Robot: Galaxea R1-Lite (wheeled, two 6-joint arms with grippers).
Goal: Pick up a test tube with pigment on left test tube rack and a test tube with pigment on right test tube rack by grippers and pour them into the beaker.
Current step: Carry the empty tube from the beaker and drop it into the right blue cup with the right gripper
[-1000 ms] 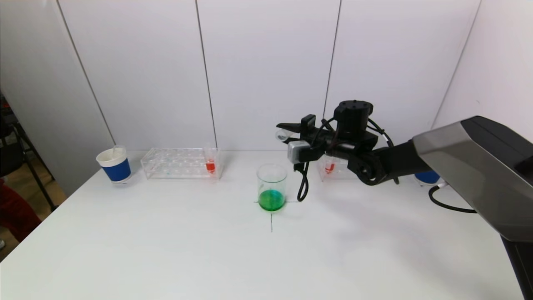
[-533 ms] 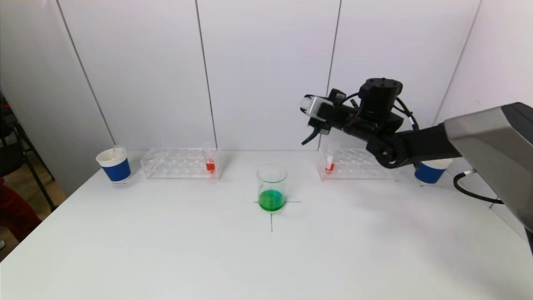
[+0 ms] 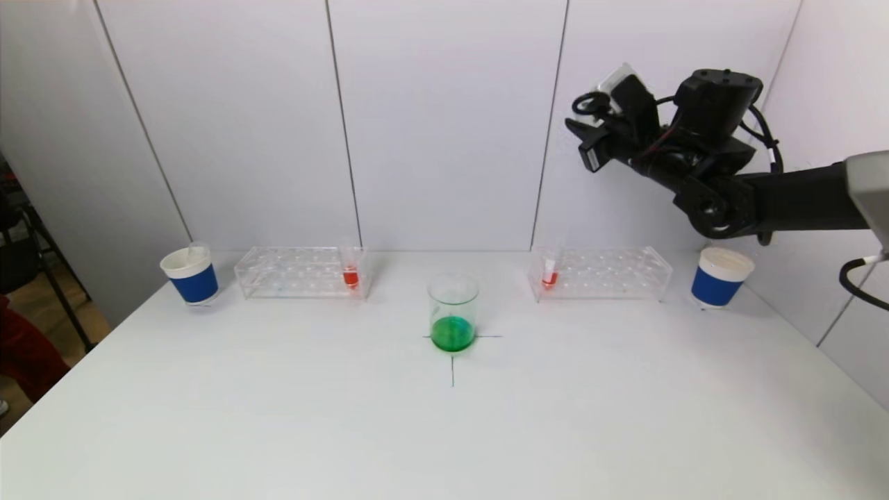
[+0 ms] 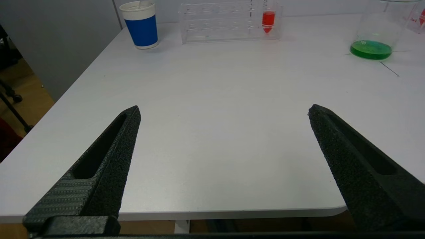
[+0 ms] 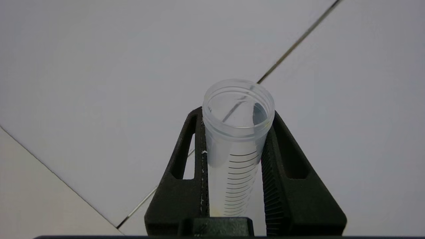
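Observation:
A glass beaker (image 3: 453, 310) holding green liquid stands mid-table on a cross mark. The left rack (image 3: 300, 272) holds a tube of red pigment (image 3: 351, 273). The right rack (image 3: 601, 273) holds another red tube (image 3: 550, 274). My right gripper (image 3: 580, 132) is raised high by the back wall, above the right rack. In the right wrist view it (image 5: 237, 114) is shut on a clear graduated test tube (image 5: 236, 146) that looks empty. My left gripper (image 4: 224, 108) is open and empty, well above the table's front left edge, out of the head view.
A blue-and-white paper cup (image 3: 190, 275) stands left of the left rack, and another (image 3: 721, 277) stands right of the right rack. The left wrist view shows the left cup (image 4: 141, 25), left rack (image 4: 225, 21) and beaker (image 4: 378, 33) far off.
My right arm has swung up and to the right, away from the beaker, carrying the tube from beside the beaker's mouth to high above the right rack.

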